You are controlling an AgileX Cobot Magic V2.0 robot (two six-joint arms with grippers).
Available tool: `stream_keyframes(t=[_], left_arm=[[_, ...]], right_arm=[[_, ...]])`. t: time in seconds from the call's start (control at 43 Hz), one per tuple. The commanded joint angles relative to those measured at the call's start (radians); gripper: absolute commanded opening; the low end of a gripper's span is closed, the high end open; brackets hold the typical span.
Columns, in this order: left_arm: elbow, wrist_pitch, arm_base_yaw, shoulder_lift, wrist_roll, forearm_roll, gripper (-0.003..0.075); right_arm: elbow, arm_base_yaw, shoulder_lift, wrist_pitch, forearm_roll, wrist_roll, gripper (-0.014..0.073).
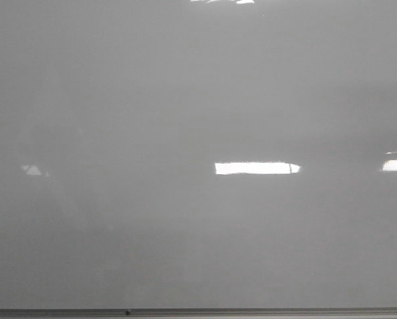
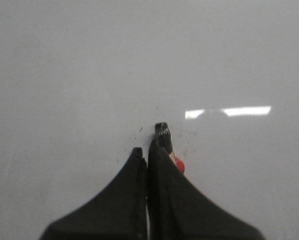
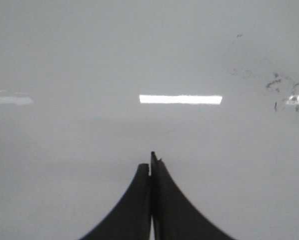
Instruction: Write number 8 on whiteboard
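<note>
The whiteboard is glossy pale grey and fills the front view; it also fills the left wrist view and the right wrist view. No number 8 shows on it in any view. My left gripper is shut on a marker, whose black tip sticks out past the fingers close to the board, with a red part behind it. My right gripper is shut and empty in front of the board. Neither gripper shows in the front view.
The board's thin grey frame edge runs along the bottom of the front view. Bright glare patches lie on the board. Faint black smudges mark it in the right wrist view, and small specks sit by the marker tip.
</note>
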Motion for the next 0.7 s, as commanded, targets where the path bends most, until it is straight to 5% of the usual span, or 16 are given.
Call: stream_keyframes(t=[0.0,0.093,0.163,0.302,0.395,0.488,0.674], left_arm=[[-0.039,-0.057,0.002,0.103,-0.001,-0.020,-0.0017],[-0.039,-0.059,0.002,0.133,-0.001,-0.022,0.0027],[-0.039,-0.063,0.002,0.140,-0.001,-0.045,0.0132],[-0.039,-0.065,0.002,0.141,-0.001,-0.070,0.0528],[-0.039,-0.067,0.002,0.141,-0.001,-0.074,0.0694],[-0.037,-0.065,0.002,0.155,-0.001,-0.092,0.0685],[-0.065,-0.036,-0.057,0.323,0.000,-0.194,0.0659]], right_arm=[[-0.045,-0.006,0.076,-0.064,-0.001,-0.004,-0.0067],[-0.045,-0.006,0.091,-0.058,-0.001,-0.004,-0.0058],[-0.045,-0.006,0.091,-0.060,-0.001,-0.004,0.0003],[-0.045,-0.006,0.091,-0.062,-0.001,-0.004,0.0335],[-0.045,-0.006,0.091,-0.062,-0.001,-0.004,0.0520],[-0.045,-0.006,0.091,-0.062,-0.001,-0.004,0.0610],[-0.045,-0.006,0.091,-0.062,-0.001,-0.004,0.0614]])
